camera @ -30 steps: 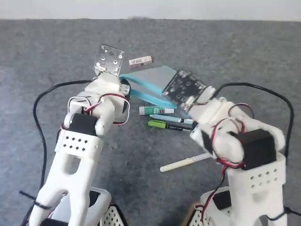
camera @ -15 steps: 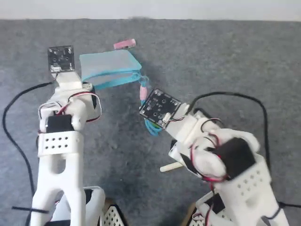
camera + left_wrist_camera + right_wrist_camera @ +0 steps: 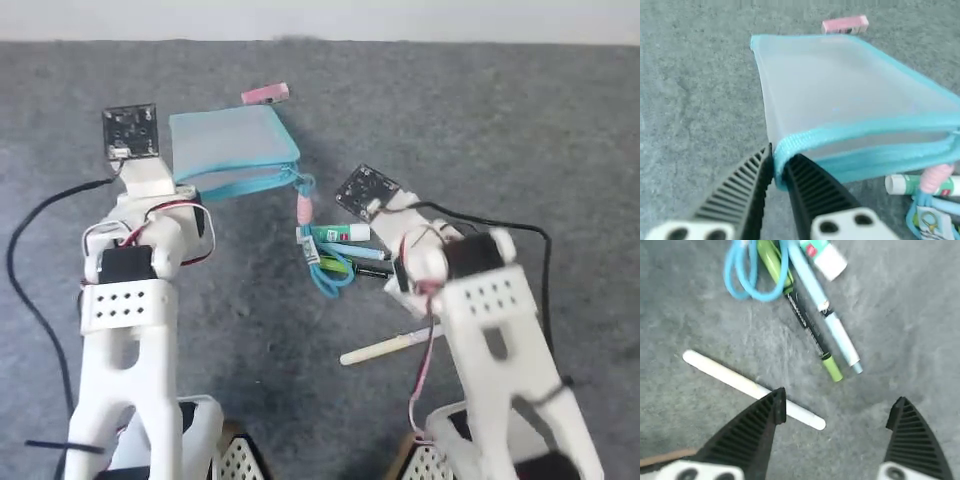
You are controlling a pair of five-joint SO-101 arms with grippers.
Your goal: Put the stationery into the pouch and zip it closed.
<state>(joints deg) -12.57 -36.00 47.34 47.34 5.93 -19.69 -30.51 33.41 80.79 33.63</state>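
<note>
High view: the pouch lies flat, a pink eraser just beyond it and pens near its zipper corner.
Left wrist: your left claw pinches the pouch's edge.
Right wrist: your right claw is spread wide over the white pen, well apart from the pouch.

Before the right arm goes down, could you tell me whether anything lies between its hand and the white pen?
Nothing visible does. The right hand hangs open over the white pen, which lies alone. The green marker and the blue pen lie beside it, apart from it.
</note>
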